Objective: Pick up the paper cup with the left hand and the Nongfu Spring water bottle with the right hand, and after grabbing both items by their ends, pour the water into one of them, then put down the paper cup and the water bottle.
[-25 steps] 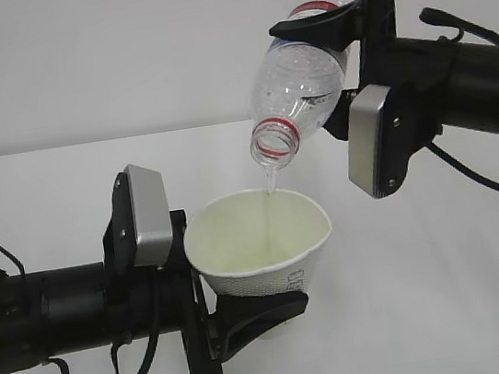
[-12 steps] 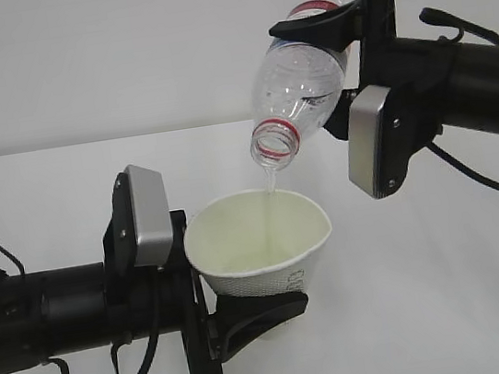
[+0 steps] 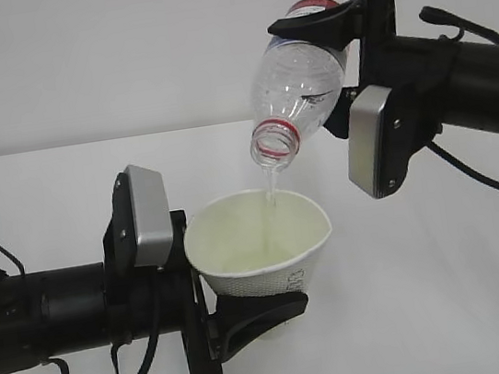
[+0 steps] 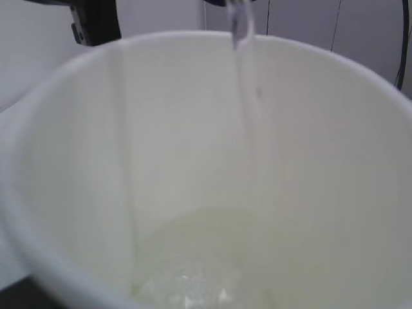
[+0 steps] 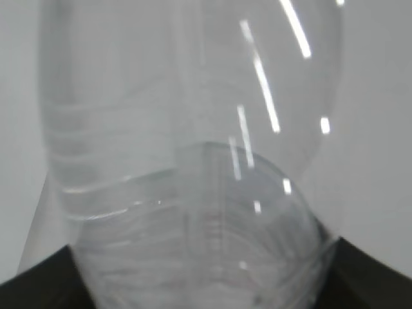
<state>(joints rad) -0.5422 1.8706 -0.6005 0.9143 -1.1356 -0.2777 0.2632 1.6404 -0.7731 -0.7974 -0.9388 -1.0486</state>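
End effectors [image 3: 325, 27] seemingly unmoved, mid-pour.

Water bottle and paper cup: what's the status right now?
Left gripper holds paper cup. Right gripper tilts Nongfu Spring water bottle; water streaming into cup. Nothing in the way.

Exterior camera: slanted down across the tabletop [image 3: 452, 307], facing the back wall [image 3: 120, 56]. Left wrist camera: very close, looking into the paper cup [image 4: 77, 161]. Right wrist camera: pressed near the water bottle [image 5: 193, 129]. Exterior shares both.
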